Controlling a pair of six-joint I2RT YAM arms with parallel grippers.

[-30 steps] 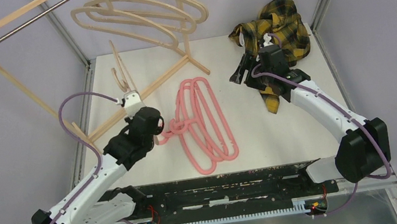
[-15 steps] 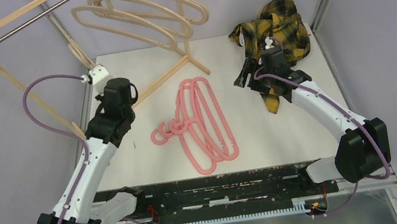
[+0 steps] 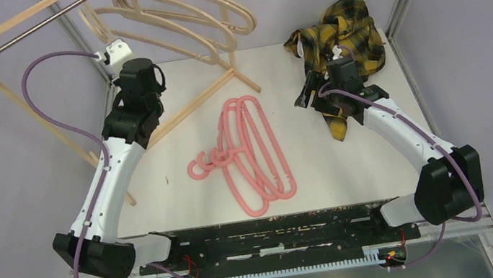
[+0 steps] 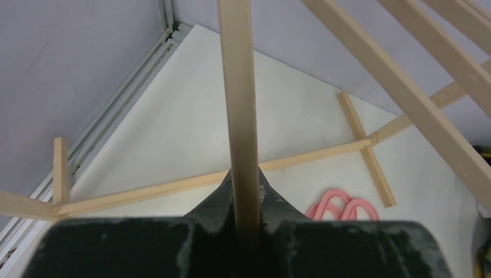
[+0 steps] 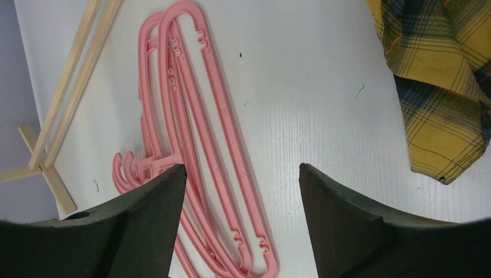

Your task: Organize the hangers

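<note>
The beige hanger (image 4: 238,87) pinched in the left claw (image 4: 246,176) runs out past the top edge ahead of the claw. It vanishes behind the claw's blurred dark body below, so the wrist view shows only a straight strip of it. Just right of that claw, the pink hangers (image 4: 334,193) show only as two arches; the rest lies behind the body.

Under the right claw (image 5: 240,168), its left finger (image 5: 139,220) covers part of the pink hangers' hooks. The plaid shirt (image 5: 440,87) to the claw's right is cut by the picture's edges.

From above, the hung beige hangers (image 3: 203,34) beyond the left claw lose their hooks at the top edge, which also cuts off the rack (image 3: 228,50).
</note>
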